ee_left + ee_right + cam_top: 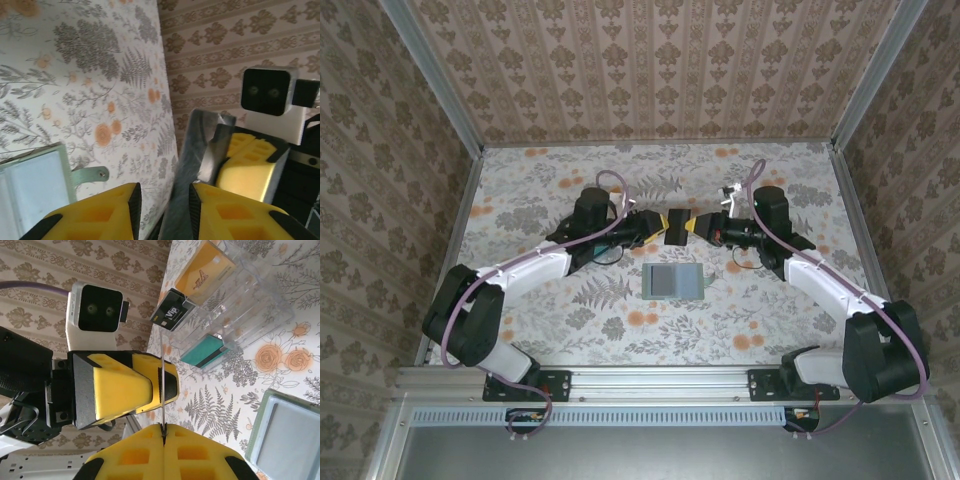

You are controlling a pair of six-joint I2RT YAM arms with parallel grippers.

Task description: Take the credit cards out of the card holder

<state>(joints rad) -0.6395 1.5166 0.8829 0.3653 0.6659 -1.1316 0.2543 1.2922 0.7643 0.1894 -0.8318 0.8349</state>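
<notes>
The right end effector [163, 429] was clamped shut on one edge of a thin credit card [162, 375], which it held off the bench [770, 320], midway between the two arms and edge-on to its own wrist camera. The left end effector [164, 195] had its jaws apart around the same card. The card lay close to one pad and patterned bench showed through the gap on the other side, so it was not gripping. The card holder [672, 280] lay open and flat on the bench just in front of the meeting point, blue-grey inside up. Whether more cards sat in it could not be told.

The handover looked like the weak point. If the right end effector let go before the left had closed fully, the card would probably drop flat onto the bench, where so thin a thing is hard to pick up. If the left closed off-centre, one pad would push first and could bend or twist the card in the right's narrow pinch. The two pairs of yellow fingers were very near each other, so a careless pull-away could knock them together. A clear plastic box [250, 300] of other cards stood nearby, within reach of a wide swing.
</notes>
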